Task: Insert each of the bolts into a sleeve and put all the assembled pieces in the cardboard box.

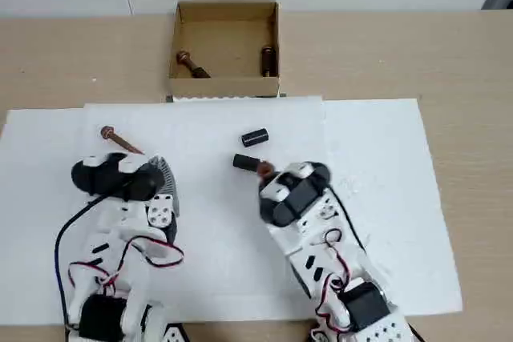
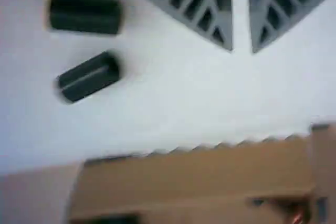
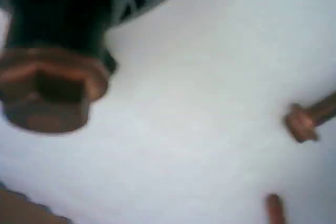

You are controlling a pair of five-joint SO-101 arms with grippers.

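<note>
The sleeved bolt (image 3: 47, 87) held in the right claw (image 1: 268, 175) should be carried level to the cardboard box (image 1: 224, 86) at twelve o'clock; the left claw (image 2: 241, 43) is narrowly parted, empty.

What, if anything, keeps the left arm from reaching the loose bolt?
Nothing that shows, so probably yes. The bolt lies bare on the white sheet, close beside the open left gripper, with nothing between them. The sleeves lie off to the gripper's other side.

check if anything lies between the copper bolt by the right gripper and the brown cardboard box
Yes: a loose black cylindrical sleeve lies on the white foam sheet between that copper bolt and the cardboard box.
</note>
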